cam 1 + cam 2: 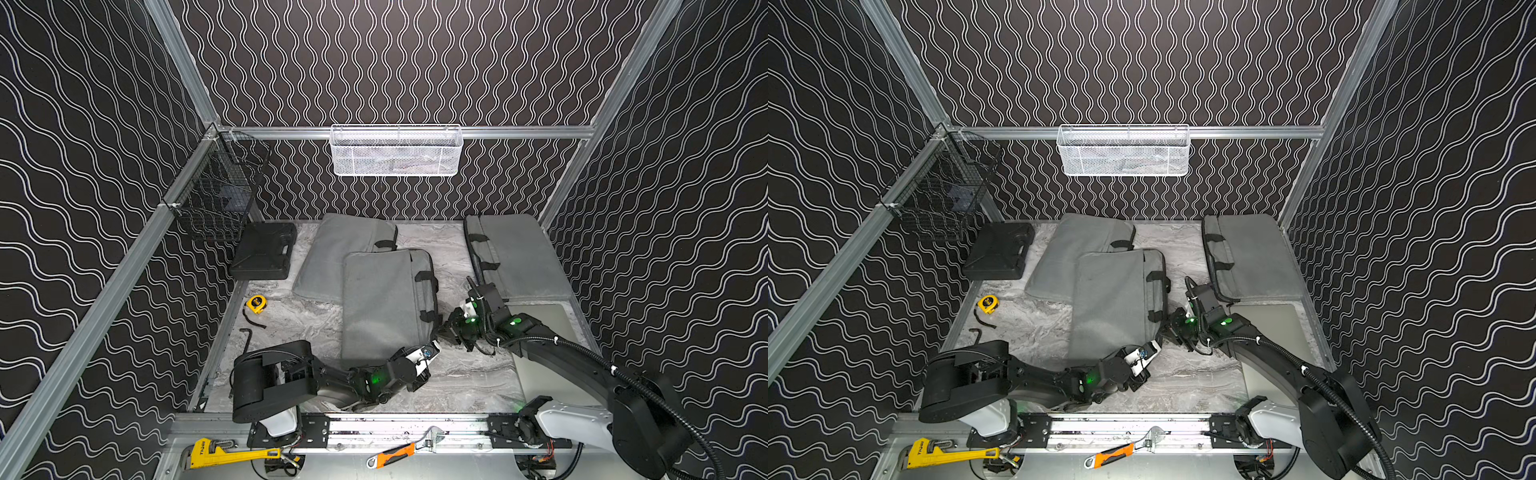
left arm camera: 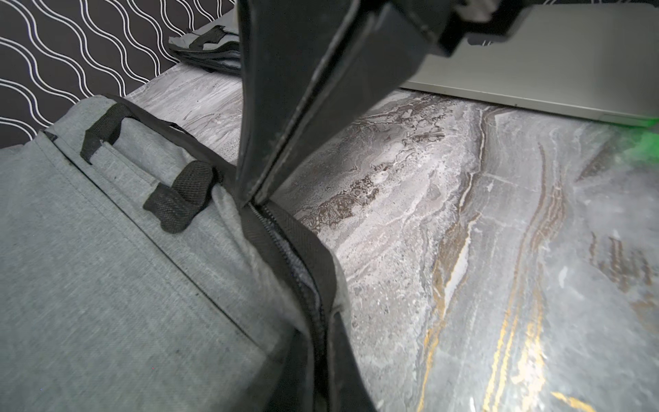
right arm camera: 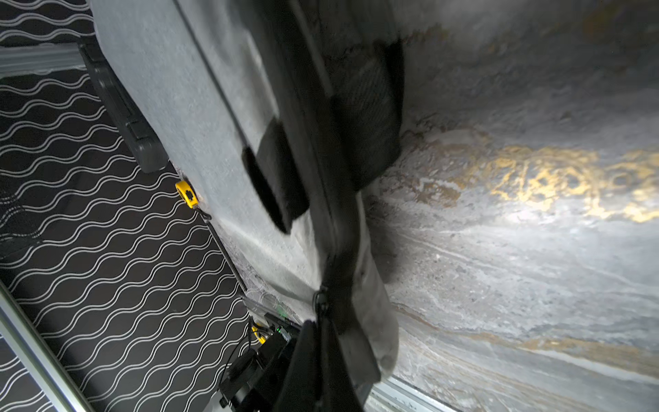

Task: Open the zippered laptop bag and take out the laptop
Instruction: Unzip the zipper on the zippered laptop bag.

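Two claws met at the near right corner of the laptop bag (image 1: 382, 307), which lay in the middle of the worktop (image 1: 465, 374) and hid what was inside it. Only the left wrist view showed the left claw (image 2: 251, 201) pinched shut on the zip (image 2: 285, 246), its pull tab hidden there. The right claw (image 3: 322, 331) was shut too, but its blurry view did not show what it held.

We see a robotics lab cell: aluminium framing (image 1: 519, 132) and wave-patterned wall panels (image 1: 415, 62) enclose a marble-look tabletop (image 1: 465, 378), and a left arm (image 1: 270, 382) and right arm (image 1: 582, 357) rise from the front rail (image 1: 407, 428).
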`<state>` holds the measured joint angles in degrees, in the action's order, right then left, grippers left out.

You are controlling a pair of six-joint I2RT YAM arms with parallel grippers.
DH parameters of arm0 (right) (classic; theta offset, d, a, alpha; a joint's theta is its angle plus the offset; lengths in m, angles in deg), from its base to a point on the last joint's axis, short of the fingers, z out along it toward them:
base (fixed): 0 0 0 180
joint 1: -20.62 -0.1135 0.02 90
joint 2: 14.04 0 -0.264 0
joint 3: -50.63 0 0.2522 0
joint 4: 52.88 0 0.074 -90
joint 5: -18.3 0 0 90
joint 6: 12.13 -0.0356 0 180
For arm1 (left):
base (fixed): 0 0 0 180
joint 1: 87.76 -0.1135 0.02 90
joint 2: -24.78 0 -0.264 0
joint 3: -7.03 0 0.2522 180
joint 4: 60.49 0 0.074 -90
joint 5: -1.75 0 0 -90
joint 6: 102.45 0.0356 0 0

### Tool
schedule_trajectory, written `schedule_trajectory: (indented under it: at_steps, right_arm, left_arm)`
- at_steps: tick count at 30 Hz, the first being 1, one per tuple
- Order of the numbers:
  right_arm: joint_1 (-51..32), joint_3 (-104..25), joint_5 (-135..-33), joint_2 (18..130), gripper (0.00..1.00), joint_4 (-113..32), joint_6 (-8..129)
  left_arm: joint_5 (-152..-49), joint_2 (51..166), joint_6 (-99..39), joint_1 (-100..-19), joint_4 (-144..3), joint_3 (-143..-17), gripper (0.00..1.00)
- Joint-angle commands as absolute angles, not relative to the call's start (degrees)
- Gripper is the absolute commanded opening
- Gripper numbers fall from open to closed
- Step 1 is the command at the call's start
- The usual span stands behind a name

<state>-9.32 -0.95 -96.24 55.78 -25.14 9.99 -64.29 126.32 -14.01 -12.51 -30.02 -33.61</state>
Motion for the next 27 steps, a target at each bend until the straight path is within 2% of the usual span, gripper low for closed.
schedule_trajectory:
  at_steps: [1, 18, 27]
  right_arm:
    - [-8.0, -0.2, -90.6, 56.1, 0.00, -36.7, 10.3]
    - [-4.8, -0.9, -89.9, 61.1, 0.00, -39.7, 16.1]
    - [-1.4, -3.6, -93.1, 64.9, 0.00, -41.4, 20.1]
  left_arm:
    - [-70.6, 125.3, -12.3, -11.5, -30.1, -33.0, 0.00]
    - [-70.7, 122.0, -11.8, -10.4, -33.4, -31.6, 0.00]
    - [-69.4, 118.2, -12.7, -10.1, -37.6, -30.2, 0.00]
